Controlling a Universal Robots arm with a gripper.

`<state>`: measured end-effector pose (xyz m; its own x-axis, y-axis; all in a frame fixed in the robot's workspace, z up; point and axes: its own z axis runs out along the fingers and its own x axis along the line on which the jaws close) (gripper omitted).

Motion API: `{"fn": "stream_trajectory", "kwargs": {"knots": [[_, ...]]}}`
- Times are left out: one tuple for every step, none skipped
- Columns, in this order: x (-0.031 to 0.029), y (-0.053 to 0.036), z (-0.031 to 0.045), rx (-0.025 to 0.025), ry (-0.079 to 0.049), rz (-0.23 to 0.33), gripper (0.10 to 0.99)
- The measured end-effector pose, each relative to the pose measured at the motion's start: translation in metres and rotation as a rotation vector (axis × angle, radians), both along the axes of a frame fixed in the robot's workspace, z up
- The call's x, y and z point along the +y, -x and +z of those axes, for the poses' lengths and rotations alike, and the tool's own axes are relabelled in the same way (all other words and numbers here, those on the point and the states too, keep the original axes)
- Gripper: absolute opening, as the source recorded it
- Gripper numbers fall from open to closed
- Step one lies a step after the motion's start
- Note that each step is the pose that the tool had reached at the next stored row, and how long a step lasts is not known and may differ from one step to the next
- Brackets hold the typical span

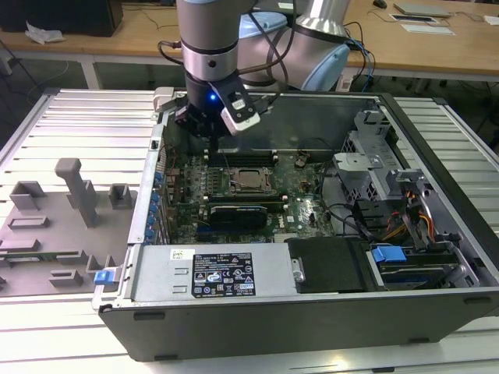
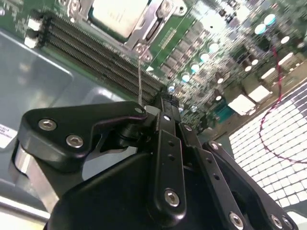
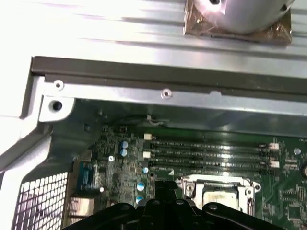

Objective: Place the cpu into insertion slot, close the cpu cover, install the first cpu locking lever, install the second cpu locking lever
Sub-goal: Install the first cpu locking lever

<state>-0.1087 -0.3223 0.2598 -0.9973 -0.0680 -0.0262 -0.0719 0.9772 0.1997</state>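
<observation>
Lever step, by my read: inside the computer case (image 1: pixel 312 327), over the green board (image 1: pixel 312 206), the hand (image 2: pixel 165 101) should press the wire straight down and tuck it under its hook, clear of the memory slots (image 1: pixel 242 158). Hand looks pressed together, nothing seen pinched. cpu cover (image 3: pixel 216 181) looks down on the cpu (image 1: pixel 251 180) mid-board, just across those slots from the hand. Thin locking lever (image 2: pixel 139 72) stands beside the fingertips.

Bright even room light, white glare on the slatted table (image 3: pixel 96 24) in the first wrist view.
</observation>
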Motion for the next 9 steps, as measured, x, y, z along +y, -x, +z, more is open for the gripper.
{"fn": "stream_trajectory", "kwargs": {"knots": [[0.0,0.0,-0.0005,0.0,-0.009,0.0,0.106],[0.0,0.0,-0.0014,-0.0001,-0.015,0.0,0.106],[0.0001,0.0,-0.0034,-0.0002,-0.02,0.0,0.106],[0.0,0.0,-0.0047,0.0,-0.022,0.0,0.106],[0.0,-0.0002,-0.0058,-0.0001,-0.023,0.0,0.106],[0.0,-0.0008,-0.0066,0.0,-0.023,0.0,0.106],[0.0,-0.002,-0.0069,0.0001,-0.023,0.0,0.106],[0.0,-0.0044,-0.0073,0.0001,-0.023,0.0,0.106],[0.0,-0.0067,-0.0074,0.0001,-0.023,0.0,0.106]]}}
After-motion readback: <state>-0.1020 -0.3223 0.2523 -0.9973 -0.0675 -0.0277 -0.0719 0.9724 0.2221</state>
